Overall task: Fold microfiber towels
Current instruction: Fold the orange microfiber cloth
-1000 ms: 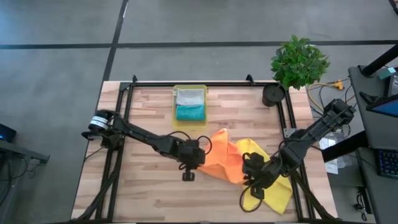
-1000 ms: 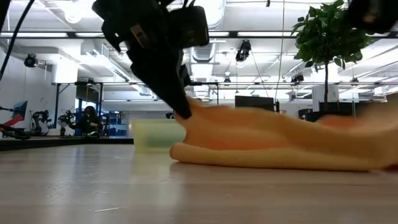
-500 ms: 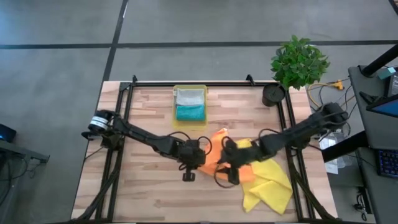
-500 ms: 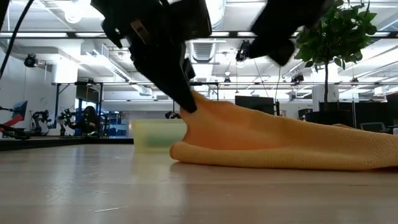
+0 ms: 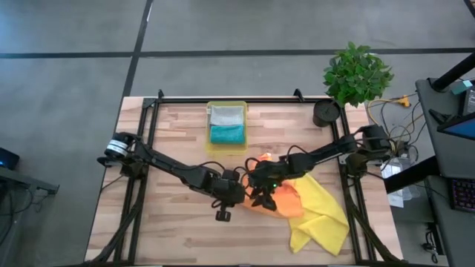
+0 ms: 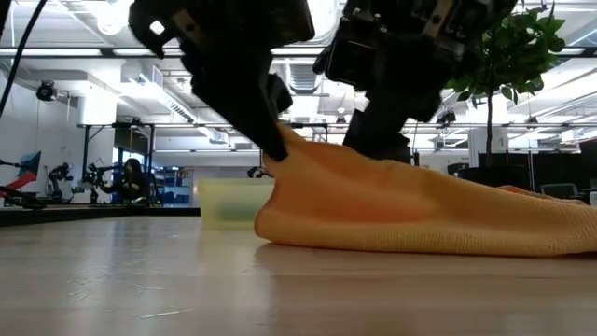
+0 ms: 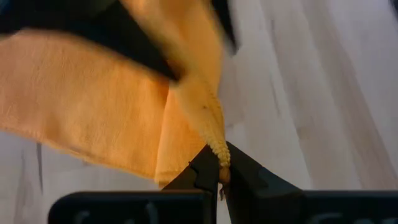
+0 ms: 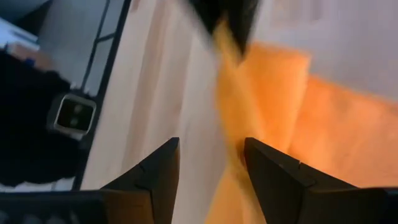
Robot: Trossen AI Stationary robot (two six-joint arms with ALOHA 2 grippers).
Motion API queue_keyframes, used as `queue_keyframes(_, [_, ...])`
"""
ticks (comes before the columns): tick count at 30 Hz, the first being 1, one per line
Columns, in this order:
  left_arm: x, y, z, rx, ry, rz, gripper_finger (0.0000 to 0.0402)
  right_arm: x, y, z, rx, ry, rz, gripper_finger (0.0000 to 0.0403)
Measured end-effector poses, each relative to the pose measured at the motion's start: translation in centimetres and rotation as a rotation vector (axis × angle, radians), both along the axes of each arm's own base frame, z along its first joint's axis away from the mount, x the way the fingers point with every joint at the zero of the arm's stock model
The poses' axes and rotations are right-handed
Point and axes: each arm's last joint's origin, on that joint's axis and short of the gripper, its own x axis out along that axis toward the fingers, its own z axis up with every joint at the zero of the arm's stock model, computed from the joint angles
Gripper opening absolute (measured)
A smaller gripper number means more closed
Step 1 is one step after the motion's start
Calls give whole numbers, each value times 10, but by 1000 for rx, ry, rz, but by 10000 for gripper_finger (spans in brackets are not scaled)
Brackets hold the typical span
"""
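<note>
— So, where is the orange towel [image 5: 280, 199] now?

— Just below the middle of the high view, lying crumpled on the wooden table [image 5: 171, 141]; its right side overlaps the larger yellow towel [image 5: 323, 215], which spreads toward the lower right of the frame; in the low view the orange towel [image 6: 410, 210] fills the centre and right as a low mound, its left corner drawn up into a peak.

— Who holds that corner?

— The left gripper [image 5: 236, 187]; in the left wrist view its fingers [image 7: 202, 171] are pressed together on a thin ridge of the orange cloth [image 7: 99, 106], near the bottom centre of the frame; in the low view the same gripper [image 6: 273, 154] meets the raised corner at centre left.

— And the right gripper?

— The right gripper [image 5: 260, 194] sits just right of the left one, over the orange towel's left part; the right wrist view shows its fingers [image 8: 158, 174] spread apart at the bottom of the frame, with orange cloth [image 8: 280, 118] and bare table beyond them; nothing lies between them.

— The other towels?

— The grey towel [image 5: 226, 115] and the teal towel [image 5: 227, 134] lie in the yellow tray [image 5: 208, 126] at upper centre of the high view, grey above teal.
</note>
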Motion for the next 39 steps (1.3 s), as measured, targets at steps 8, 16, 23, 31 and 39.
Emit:
queue_keyframes(8, [-11, 4, -7, 44, 133, 3, 0, -10, 0, -5, -9, 90, 40, 166])
queue_keyframes(16, [-13, 4, -9, 53, 156, 3, 0, -16, 2, -10, -78, 113, 60, 146])
queue_keyframes(23, [-13, 4, -9, 52, 156, 5, 0, -15, -2, -11, -190, 88, 12, 142])
queue_keyframes(31, [-13, 4, -9, 39, 159, 24, 0, -26, -4, -19, -233, 207, 42, 139])
queue_keyframes(39, [-12, 5, -8, 37, 149, 28, 0, -47, -8, -30, -261, 410, 58, 126])
